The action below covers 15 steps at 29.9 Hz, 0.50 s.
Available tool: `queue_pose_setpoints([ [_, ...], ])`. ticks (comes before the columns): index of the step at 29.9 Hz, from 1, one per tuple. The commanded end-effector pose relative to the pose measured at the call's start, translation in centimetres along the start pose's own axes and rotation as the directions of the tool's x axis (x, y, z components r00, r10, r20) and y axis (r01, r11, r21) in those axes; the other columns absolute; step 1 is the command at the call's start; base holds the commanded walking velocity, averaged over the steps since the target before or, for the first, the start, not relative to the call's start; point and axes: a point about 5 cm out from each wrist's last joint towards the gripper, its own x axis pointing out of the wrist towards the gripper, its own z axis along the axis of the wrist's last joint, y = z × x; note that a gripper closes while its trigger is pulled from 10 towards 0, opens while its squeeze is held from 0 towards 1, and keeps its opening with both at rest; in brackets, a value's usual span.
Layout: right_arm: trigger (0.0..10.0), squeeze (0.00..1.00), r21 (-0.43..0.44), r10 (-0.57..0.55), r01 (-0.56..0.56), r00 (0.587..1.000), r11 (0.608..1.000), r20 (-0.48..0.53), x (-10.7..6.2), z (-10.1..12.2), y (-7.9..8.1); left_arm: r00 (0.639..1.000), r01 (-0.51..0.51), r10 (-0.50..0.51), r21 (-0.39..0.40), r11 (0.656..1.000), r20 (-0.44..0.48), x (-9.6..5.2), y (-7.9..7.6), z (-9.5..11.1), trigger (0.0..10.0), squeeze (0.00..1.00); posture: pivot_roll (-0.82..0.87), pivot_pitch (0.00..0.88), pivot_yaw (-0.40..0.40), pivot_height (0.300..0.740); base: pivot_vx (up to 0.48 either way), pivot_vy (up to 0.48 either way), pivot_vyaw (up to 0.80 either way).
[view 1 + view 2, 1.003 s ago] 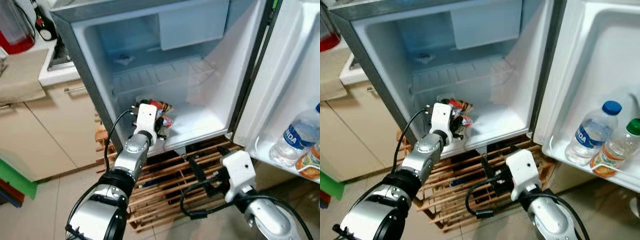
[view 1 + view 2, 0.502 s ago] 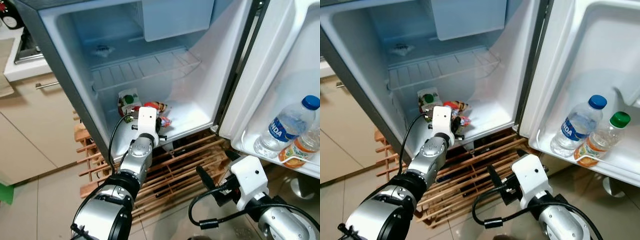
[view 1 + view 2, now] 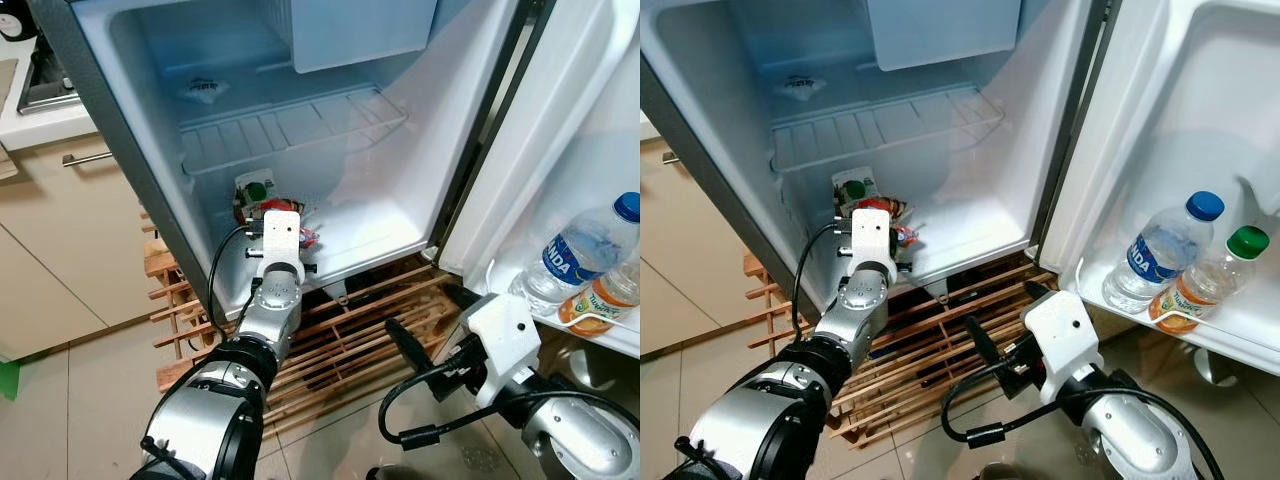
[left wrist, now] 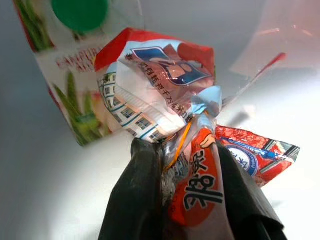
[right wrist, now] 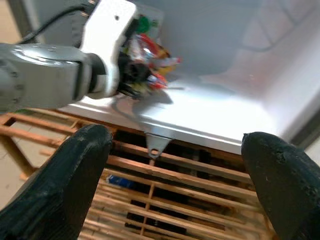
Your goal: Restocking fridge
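At fridge floor [image 3: 380, 235] | left end effector [image 4: 187, 165] clamped snack packets [image 4: 165, 85], carton [image 3: 255, 187] directly behind | right end effector [image 5: 170, 185] wide, outside below fridge floor.

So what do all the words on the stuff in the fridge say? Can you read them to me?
"NDA": end of a word on the blue label of the water bottle in the door; the start is hidden.
Big black Chinese characters on the red snack packet in the left gripper: there, but I can't make them out.
Red lettering on the carton with the green cap: too blurred.
Orange-labelled bottle: print too small.
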Motion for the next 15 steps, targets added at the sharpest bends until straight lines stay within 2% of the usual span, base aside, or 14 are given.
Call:
queue_pose_setpoints([
  [1,10.0,0.00,0.002,0.046,-0.046,0.999,0.999,0.017,-0.1,0.6,0.5,1.000,0.012,-0.012,-0.012,1.000,0.007,0.2,-0.3,0.6,10.0,0.00,-0.50,0.159,0.073,0.740,0.000,0.000,0.00],
  [3,10.0,0.00,-0.009,0.071,-0.071,0.997,0.997,0.017,0.0,0.9,0.6,1.000,0.006,-0.006,-0.016,1.000,0.007,0.2,-0.4,0.7,10.0,0.00,-0.50,0.161,0.072,0.740,0.000,0.000,0.00],
  [4,10.0,0.00,-0.012,0.083,-0.083,0.996,0.996,0.018,0.0,1.0,0.7,1.000,-0.007,0.007,-0.013,1.000,0.010,0.2,-0.4,0.8,10.0,1.00,-0.50,0.162,0.070,0.740,0.000,0.000,0.00],
  [9,10.0,0.00,-0.004,0.103,-0.103,0.995,0.995,0.019,0.1,1.2,1.2,0.999,-0.024,0.024,-0.003,1.000,0.031,0.3,-0.3,1.1,10.0,1.00,-0.49,0.161,0.063,0.740,0.000,0.000,0.00],
  [15,10.0,0.00,0.023,0.108,-0.108,0.994,0.994,0.010,0.4,1.1,1.5,0.993,-0.034,0.031,0.025,0.999,0.113,0.6,-0.1,2.8,10.0,1.00,-0.47,0.152,0.064,0.740,0.000,0.000,0.00],
])
